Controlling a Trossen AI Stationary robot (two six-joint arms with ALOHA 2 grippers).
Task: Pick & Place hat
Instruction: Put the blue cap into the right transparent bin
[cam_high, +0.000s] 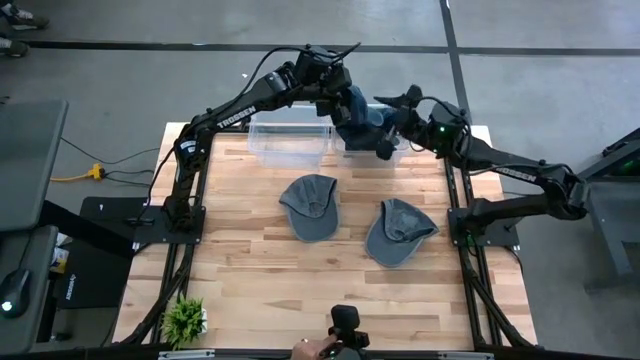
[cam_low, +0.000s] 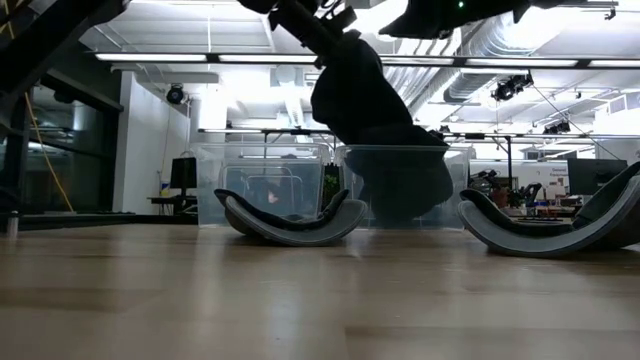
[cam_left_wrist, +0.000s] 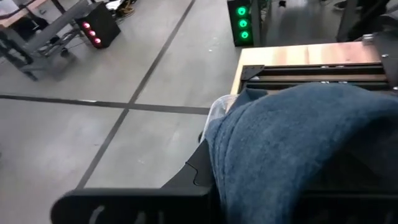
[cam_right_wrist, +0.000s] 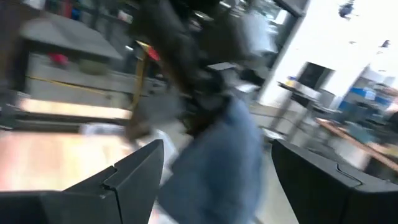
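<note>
Two hats (cam_high: 310, 206) before bins (cam_high: 290, 139) (side by side)

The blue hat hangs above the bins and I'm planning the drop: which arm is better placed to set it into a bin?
Probably the left: its tool is already shut on the blue hat, hanging over the right-hand clear bin. The right tool is open beside the hat, holding nothing.

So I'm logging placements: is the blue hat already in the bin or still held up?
Still held up. The blue hat hangs from the shut left gripper above the right-hand clear bin; the open right gripper flanks it.
</note>
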